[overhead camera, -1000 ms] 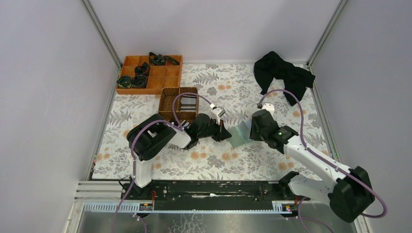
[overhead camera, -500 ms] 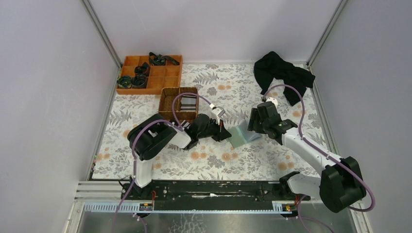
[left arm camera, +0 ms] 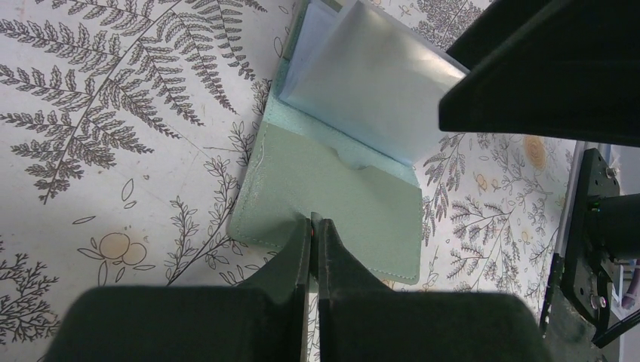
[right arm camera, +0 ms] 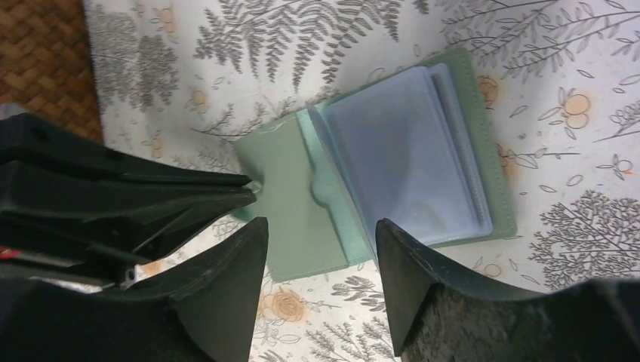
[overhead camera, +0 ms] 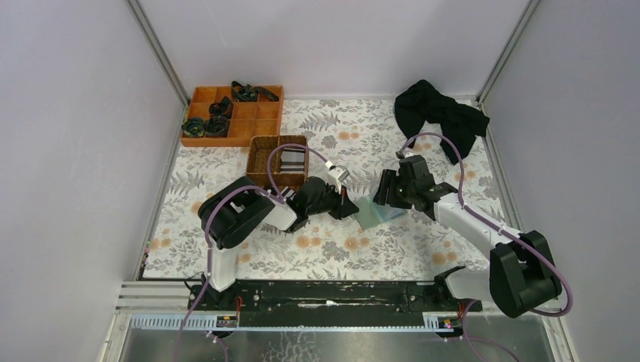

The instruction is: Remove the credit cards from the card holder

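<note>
Midway across the counter (overhead camera: pixel 332 253), lying flat: card holder (overhead camera: pixel 377 213), spread open, long axis running left to right in the top view, grey-green cover toward the left tool (overhead camera: pixel 353 210), clear sleeves toward the right. Left tool closed tight, tips touching the cover's edge. Right tool (right arm camera: pixel 321 226) wide open above the fold, gripping nothing.

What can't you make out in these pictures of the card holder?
- Cards in the card holder: right wrist view, cloudy sleeves blur whatever is inside.
- Its far corner: left wrist view, a finger of the right gripper covers it.
- Basket contents: top view, too small.
</note>
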